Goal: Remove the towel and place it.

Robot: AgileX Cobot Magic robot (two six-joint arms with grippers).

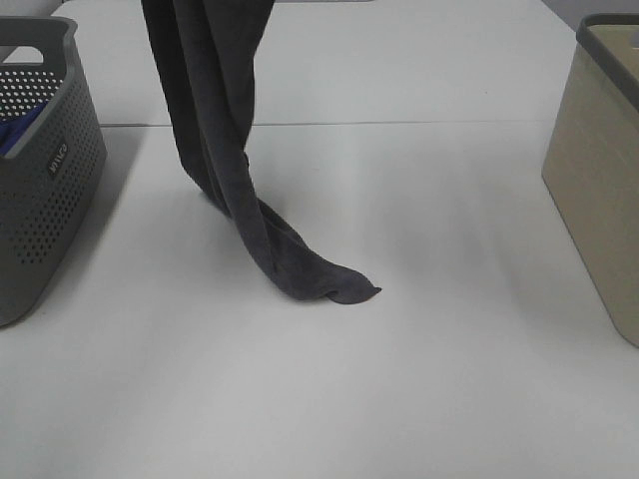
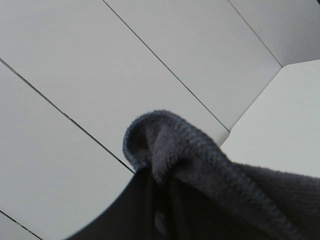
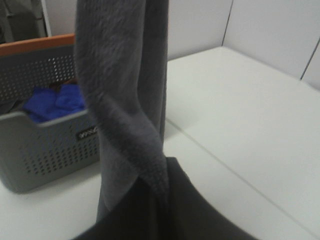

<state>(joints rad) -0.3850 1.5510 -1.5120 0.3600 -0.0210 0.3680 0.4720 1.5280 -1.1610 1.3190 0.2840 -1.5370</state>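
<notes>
The towel [image 1: 225,150] is hanging as a twisted rope from above the high view's upper edge, coming down at about 11 o'clock of the table [image 1: 449,379] and trailing toward 5 o'clock, where its lowest end is lying flat near the middle. The left claw [image 2: 159,197] is pinching narrow on a bunched hem of the towel, the terry folding over its tips. The right claw [image 3: 152,210] is likewise clamping tight on another part of the towel, which is spiralling away from it. Both claws are sitting outside the high view, so how far apart they are holding the towel I cannot tell. The grey basket [image 1: 50,200] is standing at 9 o'clock, apart from the towel, with a blue cloth [image 3: 50,102] lying inside; a beige bin [image 1: 599,180] is standing at 3 o'clock. The towel is looking fully clear of the basket, so the step in hand is probably the placing. To do it well, the claws are needing to part sideways first, so the twist is unwinding and the held edge is stretching straight; then both are wanting to travel low and together, using the tail touching the table as an anchor, and letting go only once the held edge is resting on the surface
</notes>
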